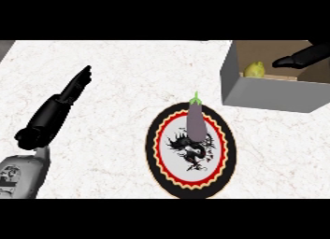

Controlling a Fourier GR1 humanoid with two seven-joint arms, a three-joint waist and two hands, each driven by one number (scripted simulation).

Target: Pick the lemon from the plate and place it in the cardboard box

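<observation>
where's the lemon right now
In the head view the lemon sits inside the cardboard box at upper right, just left of the right hand.

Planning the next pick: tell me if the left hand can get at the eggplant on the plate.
Probably yes: the left hand is open over bare counter, and nothing stands between it and the eggplant, which lies uncovered on the plate.

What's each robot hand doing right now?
Left robot hand: open, fingers straight, holding nothing.
Right robot hand: open over the cardboard box, lemon inside, not held.
</observation>
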